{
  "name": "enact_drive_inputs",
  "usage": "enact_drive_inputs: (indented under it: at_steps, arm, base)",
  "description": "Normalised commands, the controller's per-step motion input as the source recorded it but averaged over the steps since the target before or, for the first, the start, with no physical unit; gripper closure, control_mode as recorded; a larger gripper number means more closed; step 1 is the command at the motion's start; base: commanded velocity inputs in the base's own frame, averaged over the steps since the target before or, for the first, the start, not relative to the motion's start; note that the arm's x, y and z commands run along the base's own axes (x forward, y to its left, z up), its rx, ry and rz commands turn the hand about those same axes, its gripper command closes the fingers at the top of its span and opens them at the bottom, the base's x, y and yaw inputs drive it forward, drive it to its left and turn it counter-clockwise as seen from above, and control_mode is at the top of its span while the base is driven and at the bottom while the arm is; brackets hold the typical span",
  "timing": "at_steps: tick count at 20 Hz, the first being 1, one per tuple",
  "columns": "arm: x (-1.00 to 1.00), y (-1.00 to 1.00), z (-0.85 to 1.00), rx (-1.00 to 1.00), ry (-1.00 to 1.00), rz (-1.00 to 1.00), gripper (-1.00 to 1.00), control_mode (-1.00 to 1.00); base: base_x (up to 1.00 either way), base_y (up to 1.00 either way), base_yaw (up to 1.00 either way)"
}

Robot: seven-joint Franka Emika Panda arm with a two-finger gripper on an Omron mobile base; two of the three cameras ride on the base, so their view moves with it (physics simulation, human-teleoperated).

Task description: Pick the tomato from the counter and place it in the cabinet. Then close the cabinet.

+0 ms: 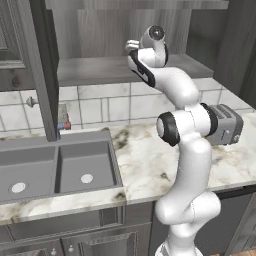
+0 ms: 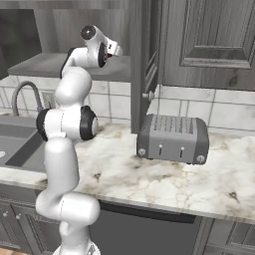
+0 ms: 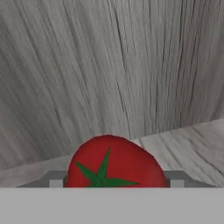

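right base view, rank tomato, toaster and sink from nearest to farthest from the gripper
1. tomato, at the gripper, up inside the cabinet
2. toaster, lower right on the counter
3. sink, lower left; nearly level with the toaster

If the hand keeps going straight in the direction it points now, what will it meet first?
Most likely the back wall of the cabinet. The hand holds the tomato above the grey shelf, and the wood-grain panel stands straight ahead. How far off it is cannot be told.
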Motion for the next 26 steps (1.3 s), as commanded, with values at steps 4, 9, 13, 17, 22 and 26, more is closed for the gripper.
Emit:
enact_drive_inputs:
  at_steps: [4, 9, 13, 17, 22, 26]
  arm:
    - [0.1, 0.0, -0.32, 0.0, 0.0, 0.0, -1.0, -1.0]
    - [-0.12, 0.0, -0.41, 0.0, -0.12, 0.0, -1.0, -1.0]
    - [-0.38, 0.0, -0.2, -0.03, -0.32, 0.0, -1.0, -1.0]
    - [-0.97, 0.02, -0.13, -0.06, -0.37, 0.0, -1.0, -1.0]
    - [-1.0, 0.0, 0.0, 0.0, -0.08, 0.0, -1.0, -1.0]
    - [-1.0, 0.0, 0.02, 0.0, 0.0, 0.0, -1.0, -1.0]
  base:
    - [0.0, 0.0, 0.0]
    - [0.0, 0.0, 0.0]
    - [0.0, 0.0, 0.0]
    - [0.0, 0.0, 0.0]
    - [0.0, 0.0, 0.0]
    - [0.0, 0.0, 0.0]
